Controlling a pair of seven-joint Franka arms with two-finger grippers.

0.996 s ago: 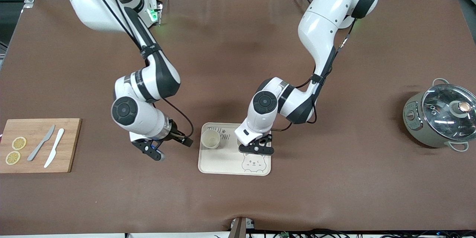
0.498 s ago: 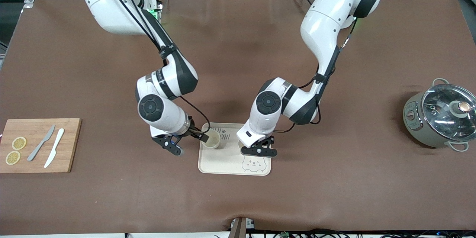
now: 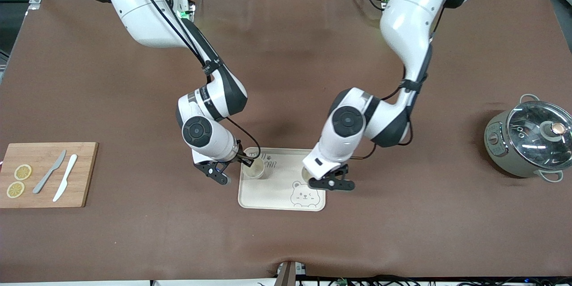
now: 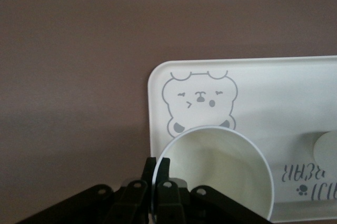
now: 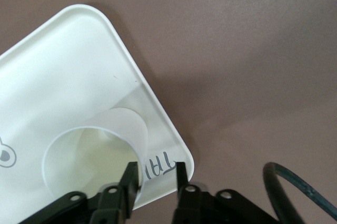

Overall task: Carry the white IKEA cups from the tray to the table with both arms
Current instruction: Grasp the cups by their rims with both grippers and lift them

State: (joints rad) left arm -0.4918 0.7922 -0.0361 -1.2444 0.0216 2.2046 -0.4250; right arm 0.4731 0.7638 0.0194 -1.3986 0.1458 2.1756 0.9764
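- Brown table (image 3: 402,232), the bear tray (image 3: 272,199) near its middle.
- Left gripper (image 3: 333,184) pinches the held cup (image 3: 306,174) by its rim, over the tray's left-arm end.
- Right gripper (image 3: 233,169) straddles the standing cup (image 3: 253,167), jaws still apart, at the tray's right-arm end.

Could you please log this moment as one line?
left end effector: shut on bear-side cup | right end effector: open astride lettering-side cup rim
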